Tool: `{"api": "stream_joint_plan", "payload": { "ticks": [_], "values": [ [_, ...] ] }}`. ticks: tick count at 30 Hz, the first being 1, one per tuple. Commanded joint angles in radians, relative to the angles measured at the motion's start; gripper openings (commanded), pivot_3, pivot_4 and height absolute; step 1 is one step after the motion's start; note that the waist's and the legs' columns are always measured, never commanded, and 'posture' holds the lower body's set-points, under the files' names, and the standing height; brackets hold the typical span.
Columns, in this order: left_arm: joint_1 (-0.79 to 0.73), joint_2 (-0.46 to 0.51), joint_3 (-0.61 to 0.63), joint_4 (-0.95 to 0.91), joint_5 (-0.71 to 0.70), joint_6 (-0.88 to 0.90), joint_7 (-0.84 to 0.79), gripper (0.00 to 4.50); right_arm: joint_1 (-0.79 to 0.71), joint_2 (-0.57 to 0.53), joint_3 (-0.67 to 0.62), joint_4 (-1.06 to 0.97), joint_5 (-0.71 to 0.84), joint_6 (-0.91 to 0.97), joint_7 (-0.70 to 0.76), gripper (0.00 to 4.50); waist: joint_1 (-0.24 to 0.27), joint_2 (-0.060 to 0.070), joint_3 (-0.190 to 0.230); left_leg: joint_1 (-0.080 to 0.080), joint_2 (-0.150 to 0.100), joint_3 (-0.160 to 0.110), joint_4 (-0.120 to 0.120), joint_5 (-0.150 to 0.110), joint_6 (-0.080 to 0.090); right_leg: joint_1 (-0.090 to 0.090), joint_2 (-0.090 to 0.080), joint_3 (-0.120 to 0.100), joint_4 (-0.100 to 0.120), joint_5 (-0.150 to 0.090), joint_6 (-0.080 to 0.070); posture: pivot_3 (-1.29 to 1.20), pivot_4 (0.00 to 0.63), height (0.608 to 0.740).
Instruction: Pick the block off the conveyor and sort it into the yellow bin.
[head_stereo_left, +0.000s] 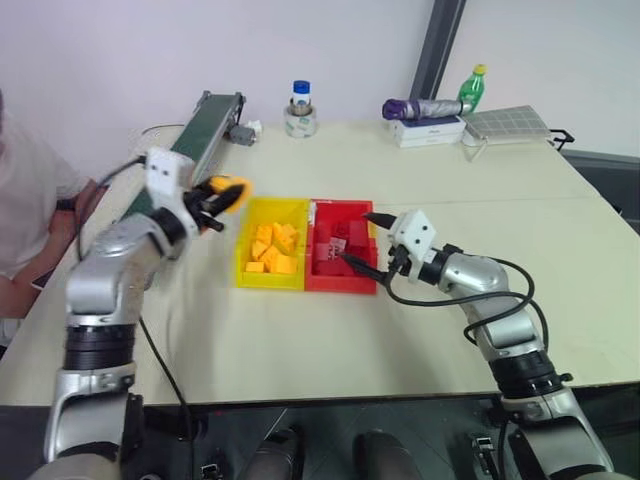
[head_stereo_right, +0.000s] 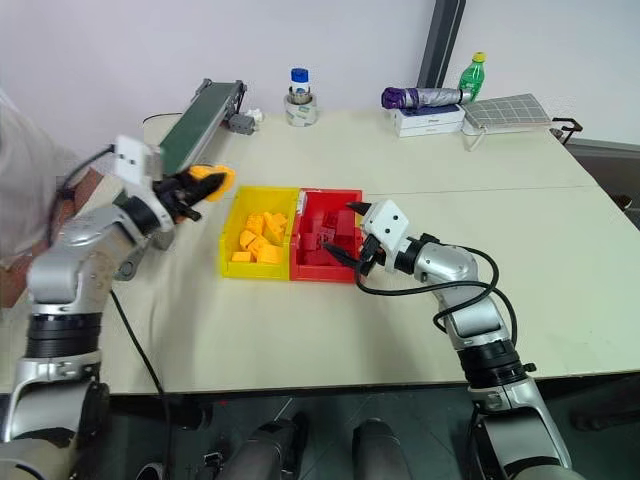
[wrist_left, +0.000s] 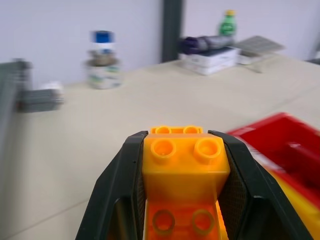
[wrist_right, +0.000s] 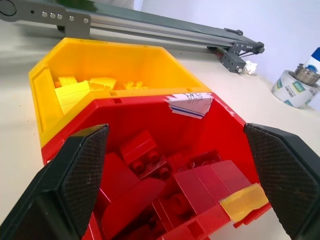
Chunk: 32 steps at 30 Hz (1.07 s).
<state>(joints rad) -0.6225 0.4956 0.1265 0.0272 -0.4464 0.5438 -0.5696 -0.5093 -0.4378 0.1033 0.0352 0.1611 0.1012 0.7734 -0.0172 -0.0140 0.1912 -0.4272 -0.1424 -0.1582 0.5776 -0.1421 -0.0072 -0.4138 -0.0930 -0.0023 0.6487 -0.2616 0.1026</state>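
the left gripper (head_stereo_left: 222, 203) is in the air above the desk (head_stereo_left: 420, 330), between the conveyor (head_stereo_left: 200, 135) and the yellow bin (head_stereo_left: 243, 268), close to the bin's left wall. its fingers (wrist_left: 117, 190) are clamped on the block (wrist_left: 184, 170), one finger on each side, studs showing on the block's top face. the conveyor runs along the desk's left edge toward the far left corner. the yellow bin sits near the middle of the desk and holds a pile of yellow-orange blocks (head_stereo_left: 272, 250). the red bin (head_stereo_left: 365, 274) touches its right wall and holds red blocks (wrist_right: 165, 185). the right gripper (head_stereo_left: 362, 240) hangs at the red bin's right wall, fingers (wrist_right: 80, 170) spread wide and holding nothing. a tape roll (head_stereo_left: 300, 122), a green bottle (head_stereo_left: 471, 90) and a folded umbrella (head_stereo_left: 425, 108) stand along the desk's far edge.
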Motion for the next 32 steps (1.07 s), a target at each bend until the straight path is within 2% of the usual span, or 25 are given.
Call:
{"api": "stream_joint_plan", "payload": {
  "ticks": [1, 3, 5, 6, 9, 10, 17, 23, 28, 32],
  "values": [
    [-0.001, 0.003, -0.011, -0.006, 0.04, -0.024, 0.012, 1.34, -0.015, 0.001, -0.014, -0.038, 0.012, -0.006, -0.002, 4.5, -0.001, 0.0, 0.0, 0.0, 0.0, 0.0, 0.0, 0.0, 0.001, 0.0, 0.0, 0.0, 0.0, 0.0, 0.0, 0.0, 0.15, 0.74],
    [-0.007, -0.036, -0.029, 0.022, 0.054, -0.043, 0.032, 1.34, -0.003, -0.007, -0.02, -0.047, 0.011, -0.006, -0.004, 4.5, 0.003, 0.0, 0.0, 0.0, 0.0, 0.0, 0.0, 0.001, 0.001, 0.0, 0.0, 0.0, 0.0, 0.0, 0.0, 0.0, 0.15, 0.74],
    [-0.02, -0.078, -0.016, 0.047, 0.046, -0.038, 0.066, 2.37, 0.004, -0.009, -0.024, -0.052, 0.008, -0.006, -0.01, 4.5, 0.007, 0.0, 0.0, 0.0, 0.0, 0.0, 0.0, 0.001, 0.001, 0.0, 0.0, 0.0, 0.0, 0.0, 0.0, 0.0, 0.15, 0.74],
    [-0.021, -0.084, -0.024, 0.051, 0.056, -0.055, 0.061, 2.6, 0.007, -0.008, -0.023, -0.055, 0.008, -0.005, -0.013, 4.5, 0.009, 0.0, 0.0, 0.0, 0.0, 0.0, 0.0, 0.001, 0.001, 0.001, 0.0, 0.0, 0.0, 0.0, 0.0, 0.0, 0.15, 0.74],
    [-0.011, -0.083, -0.027, 0.029, 0.052, -0.059, 0.032, 4.08, 0.014, -0.005, -0.02, -0.067, 0.007, -0.002, -0.02, 4.5, 0.006, 0.0, 0.0, 0.0, 0.0, 0.0, 0.001, 0.001, 0.001, 0.001, 0.0, 0.0, -0.001, 0.0, 0.0, 0.0, 0.15, 0.74],
    [-0.004, -0.073, -0.022, 0.018, 0.051, -0.062, 0.021, 4.43, 0.018, -0.005, -0.02, -0.07, 0.006, -0.002, -0.022, 4.5, 0.005, 0.0, 0.0, 0.0, 0.0, 0.0, 0.001, 0.001, 0.001, 0.001, 0.0, 0.0, -0.001, 0.0, 0.0, 0.0, 0.15, 0.74],
    [0.085, 0.017, 0.046, -0.049, 0.036, -0.051, -0.006, 4.43, 0.035, -0.011, -0.022, -0.079, 0.01, -0.003, -0.023, 4.5, 0.0, 0.0, 0.0, 0.0, 0.0, 0.0, 0.0, 0.001, 0.001, 0.0, 0.0, 0.0, 0.0, 0.0, 0.0, 0.0, 0.15, 0.74],
    [0.216, 0.149, 0.231, -0.215, -0.113, 0.045, -0.068, 4.43, 0.026, -0.014, -0.016, -0.063, 0.015, -0.013, -0.004, 4.5, 0.003, 0.0, 0.0, 0.0, 0.0, 0.0, 0.0, -0.001, -0.001, 0.0, 0.0, 0.0, 0.0, 0.0, -0.001, 0.0, 0.15, 0.74],
    [0.306, 0.236, 0.315, -0.223, -0.138, 0.06, -0.104, 4.43, 0.048, -0.041, -0.017, -0.081, 0.024, -0.01, 0.04, 4.5, 0.006, 0.0, 0.0, 0.0, 0.0, 0.0, 0.0, -0.001, -0.001, 0.001, 0.0, 0.0, 0.0, -0.002, -0.004, 0.0, 0.15, 0.74],
    [0.377, 0.248, 0.357, -0.177, -0.125, -0.012, -0.14, 4.43, 0.049, -0.047, -0.016, -0.075, 0.023, -0.011, 0.051, 4.5, 0.007, 0.0, 0.0, 0.0, 0.0, 0.0, 0.0, -0.001, -0.001, 0.001, 0.0, 0.0, -0.001, -0.003, -0.005, 0.0, 0.15, 0.74]
  ]
}}
